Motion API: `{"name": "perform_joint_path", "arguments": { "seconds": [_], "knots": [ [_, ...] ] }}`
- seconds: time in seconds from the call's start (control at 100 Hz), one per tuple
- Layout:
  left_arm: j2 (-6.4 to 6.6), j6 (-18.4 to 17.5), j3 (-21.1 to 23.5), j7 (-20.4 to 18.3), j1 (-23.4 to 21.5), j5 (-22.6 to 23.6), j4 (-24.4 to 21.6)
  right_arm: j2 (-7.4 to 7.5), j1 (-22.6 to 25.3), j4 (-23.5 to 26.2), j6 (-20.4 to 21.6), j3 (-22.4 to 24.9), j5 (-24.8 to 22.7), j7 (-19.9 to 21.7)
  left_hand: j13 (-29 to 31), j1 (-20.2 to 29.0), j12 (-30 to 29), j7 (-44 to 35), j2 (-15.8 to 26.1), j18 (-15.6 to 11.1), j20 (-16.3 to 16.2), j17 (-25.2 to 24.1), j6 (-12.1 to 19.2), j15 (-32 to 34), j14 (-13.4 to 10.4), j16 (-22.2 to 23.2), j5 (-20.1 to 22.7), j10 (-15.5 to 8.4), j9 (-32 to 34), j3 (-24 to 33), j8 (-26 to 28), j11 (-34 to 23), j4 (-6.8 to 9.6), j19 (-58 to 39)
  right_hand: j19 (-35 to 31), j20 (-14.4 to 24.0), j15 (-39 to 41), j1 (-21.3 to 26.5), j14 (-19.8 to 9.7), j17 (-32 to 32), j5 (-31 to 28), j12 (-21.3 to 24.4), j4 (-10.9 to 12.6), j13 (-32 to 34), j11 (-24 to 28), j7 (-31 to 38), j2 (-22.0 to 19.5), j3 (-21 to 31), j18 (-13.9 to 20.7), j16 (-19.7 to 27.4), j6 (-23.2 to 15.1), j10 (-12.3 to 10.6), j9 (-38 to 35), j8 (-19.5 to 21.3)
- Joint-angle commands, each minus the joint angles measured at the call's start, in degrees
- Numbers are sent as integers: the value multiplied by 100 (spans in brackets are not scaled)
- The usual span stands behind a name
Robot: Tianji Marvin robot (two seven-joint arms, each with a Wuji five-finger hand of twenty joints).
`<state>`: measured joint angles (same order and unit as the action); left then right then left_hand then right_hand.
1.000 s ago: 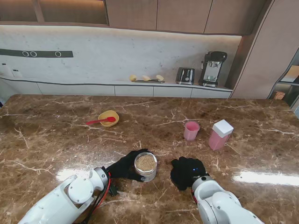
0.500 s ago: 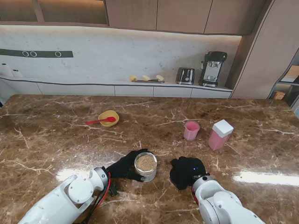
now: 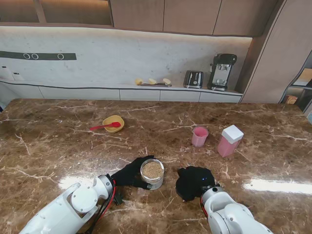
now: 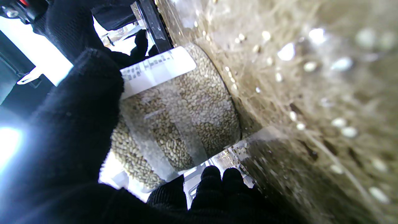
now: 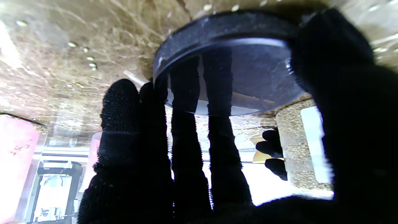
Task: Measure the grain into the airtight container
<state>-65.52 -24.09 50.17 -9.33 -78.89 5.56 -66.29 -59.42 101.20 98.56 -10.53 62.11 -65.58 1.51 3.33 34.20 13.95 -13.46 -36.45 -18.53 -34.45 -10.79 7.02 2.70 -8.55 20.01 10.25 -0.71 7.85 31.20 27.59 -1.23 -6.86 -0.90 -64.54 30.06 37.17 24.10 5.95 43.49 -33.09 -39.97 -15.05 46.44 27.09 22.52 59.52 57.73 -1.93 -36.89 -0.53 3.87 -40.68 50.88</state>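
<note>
A clear grain jar (image 3: 152, 173) full of pale grain stands open-topped on the marble table near me, and my left hand (image 3: 129, 174) is wrapped round its side. The left wrist view shows the grain jar (image 4: 183, 115) with a white label between thumb and fingers (image 4: 90, 102). My right hand (image 3: 194, 182) rests palm down to the jar's right, shut on a dark round lid (image 5: 230, 62) that lies against the table. A pink airtight container (image 3: 229, 141) with a white lid and a pink cup (image 3: 199, 136) stand farther off on the right.
A yellow bowl (image 3: 113, 123) holding a red spoon (image 3: 103, 126) sits farther from me on the left. A toaster (image 3: 193, 79) and coffee machine (image 3: 222, 71) stand on the back counter, beyond the table.
My right hand has slid a little to the left, toward the jar. The left hand and the jar have stayed put.
</note>
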Motion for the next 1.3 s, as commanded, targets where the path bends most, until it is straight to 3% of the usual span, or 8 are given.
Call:
{"name": "perform_joint_path", "arguments": {
  "seconds": [0.0, 0.17, 0.35, 0.65, 0.8, 1.0, 1.19, 1.29],
  "knots": [
    [30, 137, -59, -39, -144, 29, 267, -14, 127, -79, 6, -23, 23, 86, -143, 116, 38, -887, 215, 2445, -504, 585, 277, -29, 1285, 65, 69, -10, -128, -83, 61, 94, 176, -924, -204, -88, 390, 929, -966, 13, -574, -250, 607, 616, 672, 964, -773, 1277, 196, -205, -496, -939, -754, 227],
    [27, 133, -59, -36, -142, 20, 275, -23, 124, -78, 37, -3, 20, -2, -141, 124, 29, -862, 214, 2457, -514, 582, 257, -28, 1296, 67, 66, -4, -129, -89, 44, 98, 180, -925, -219, -101, 373, 920, -969, 25, -563, -305, 568, 626, 636, 963, -778, 1293, 198, -243, -477, -926, -746, 205],
    [24, 125, -50, -30, -139, 15, 281, -4, 94, -152, 158, -36, -73, -38, -141, 107, 29, -825, 224, 2468, -529, 582, 245, -19, 1302, 82, 53, -11, -125, -106, 21, 95, 180, -933, -126, -156, 169, 641, -944, -95, -394, -169, 732, 489, 494, 795, -577, 1347, 144, -108, -389, -878, -569, 60],
    [26, 135, -35, -39, -148, 7, 276, 52, 26, -308, 248, -162, -180, 170, -143, 111, 22, -768, 253, 2481, -564, 571, 229, -17, 1300, 97, 43, -8, -128, -142, -14, 98, 189, -948, 266, -144, -276, 428, -800, -806, 54, -87, 871, -139, 350, 554, -354, 1852, -255, 67, -335, -908, -60, 35],
    [36, 150, -33, -59, -147, 23, 270, 73, -35, -416, 262, -264, -165, 261, -144, 114, 24, -742, 227, 2479, -566, 572, 189, -21, 1305, 97, 72, -5, -128, -159, -36, 95, 190, -942, 300, -77, -416, 425, -760, -761, 20, -43, 861, -79, 238, 464, -329, 1819, -240, 120, -364, -879, -24, 48],
    [67, 212, -2, -102, -175, 89, 212, 88, -66, -483, 265, -336, -139, 322, -142, 141, 33, -675, 180, 2483, -551, 578, -81, -18, 1312, 102, 236, 7, -125, -108, -137, 87, 192, -921, 304, -62, -617, 401, -711, -626, 4, 170, 653, 38, -36, 122, -10, 1413, -227, 217, -400, -762, 128, -164],
    [77, 218, 2, -112, -180, 120, 203, 104, -70, -467, 267, -356, -160, 448, -143, 122, 46, -652, 188, 2485, -551, 579, -33, -18, 1309, 104, 267, 4, -128, -91, -197, 85, 184, -919, 221, -62, -647, 479, -711, -447, -98, 253, 593, 175, -43, 150, 194, 1377, -144, 233, -411, -736, 108, -262],
    [79, 215, -1, -120, -179, 117, 204, 101, -80, -519, 273, -383, -154, 374, -144, 98, 44, -668, 206, 2485, -557, 577, 11, -19, 1308, 105, 254, 4, -127, -105, -201, 89, 180, -924, 161, -125, -566, 757, -735, -286, -180, 147, 752, 310, 166, 467, -121, 1643, -103, 197, -459, -771, -4, -83]
  ]
}}
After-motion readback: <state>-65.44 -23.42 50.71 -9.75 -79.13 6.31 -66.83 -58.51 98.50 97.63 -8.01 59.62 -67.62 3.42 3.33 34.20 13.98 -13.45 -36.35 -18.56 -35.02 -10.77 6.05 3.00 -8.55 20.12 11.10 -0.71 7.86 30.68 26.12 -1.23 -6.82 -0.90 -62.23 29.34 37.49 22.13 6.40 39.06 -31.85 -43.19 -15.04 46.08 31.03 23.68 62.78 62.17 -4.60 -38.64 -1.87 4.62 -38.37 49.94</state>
